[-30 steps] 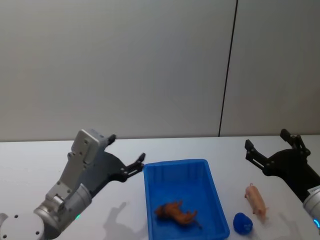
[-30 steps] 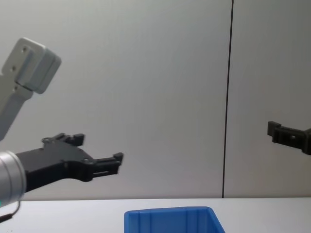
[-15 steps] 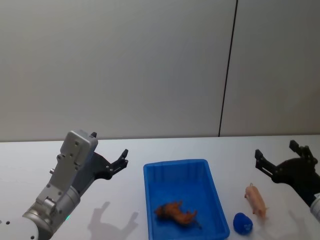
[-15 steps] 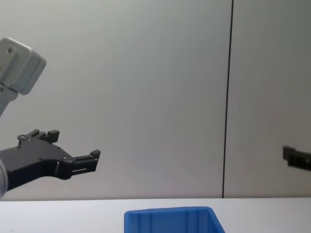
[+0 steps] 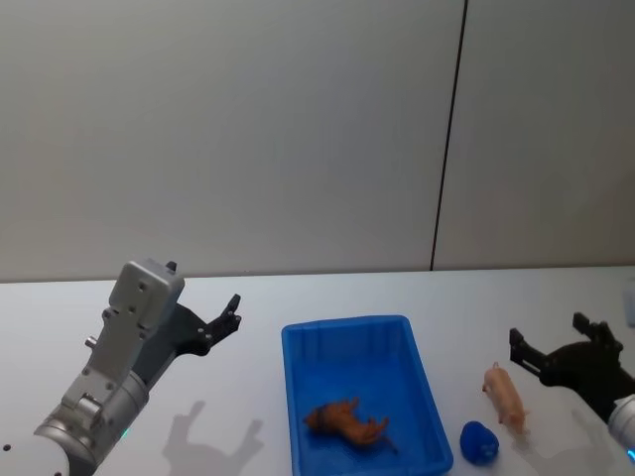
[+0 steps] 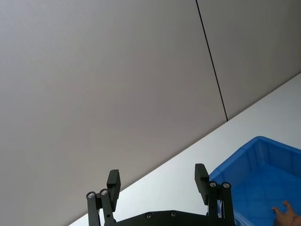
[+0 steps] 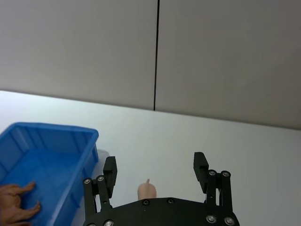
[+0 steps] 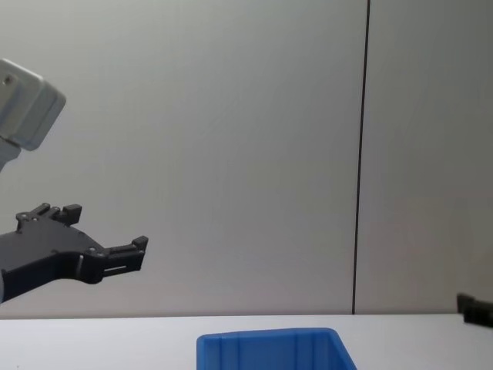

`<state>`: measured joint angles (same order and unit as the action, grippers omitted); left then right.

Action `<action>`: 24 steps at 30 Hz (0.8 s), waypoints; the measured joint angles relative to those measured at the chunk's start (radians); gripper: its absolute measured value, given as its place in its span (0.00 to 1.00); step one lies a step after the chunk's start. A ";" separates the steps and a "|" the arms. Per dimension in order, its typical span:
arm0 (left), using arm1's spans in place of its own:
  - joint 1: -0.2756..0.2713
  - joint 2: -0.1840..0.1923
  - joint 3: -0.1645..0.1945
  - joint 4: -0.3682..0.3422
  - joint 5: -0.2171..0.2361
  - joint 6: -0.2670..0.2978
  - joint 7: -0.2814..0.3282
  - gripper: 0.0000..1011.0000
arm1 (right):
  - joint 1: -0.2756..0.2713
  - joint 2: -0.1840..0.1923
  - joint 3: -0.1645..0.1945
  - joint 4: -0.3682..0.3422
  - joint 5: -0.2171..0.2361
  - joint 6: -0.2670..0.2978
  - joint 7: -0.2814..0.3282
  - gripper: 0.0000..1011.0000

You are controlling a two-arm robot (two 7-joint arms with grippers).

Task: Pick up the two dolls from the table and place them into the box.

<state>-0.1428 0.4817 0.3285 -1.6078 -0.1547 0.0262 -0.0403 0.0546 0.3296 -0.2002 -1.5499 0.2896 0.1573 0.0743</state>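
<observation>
- White table [image 5: 456, 297] bears the pink doll [image 5: 506, 395], which lies just right of the box [image 5: 347, 326] and close to a small blue lump [image 5: 479, 441].
- I judge this doll light and a little soft, perhaps rubbery, so it should grip well and not crush.
- Its body is narrow. I would take it across the middle, clear of snout and legs.
- The brown doll [image 5: 347, 421] already lies inside the box, toward the near end, so that half looks done.
- My right gripper [image 7: 155, 162] hangs low over the table just right of the pink doll, fingers spread wide and empty. From my wrist, the doll's tip [image 7: 147, 189] peeks up between them.
- My left gripper [image 6: 157, 174] is raised over the table left of the box, fingers wide, holding nothing.
- The tabletop is smooth and flat, so the doll may skate if one finger touches first. Both should close evenly.
- Behind is a plain grey wall [image 5: 248, 129] with one dark upright seam [image 5: 446, 139].
</observation>
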 joint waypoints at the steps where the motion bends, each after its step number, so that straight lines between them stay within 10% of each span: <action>1: 0.000 0.000 0.000 0.000 0.000 0.000 0.001 0.99 | 0.004 -0.002 -0.001 0.008 -0.002 0.004 0.001 0.99; 24: 0.004 0.003 -0.002 -0.004 0.004 0.001 0.013 0.99 | 0.127 -0.072 -0.031 0.215 -0.036 0.164 0.032 0.99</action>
<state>-0.1393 0.4844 0.3268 -1.6114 -0.1507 0.0275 -0.0271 0.1812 0.2578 -0.2308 -1.3352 0.2538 0.3211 0.1062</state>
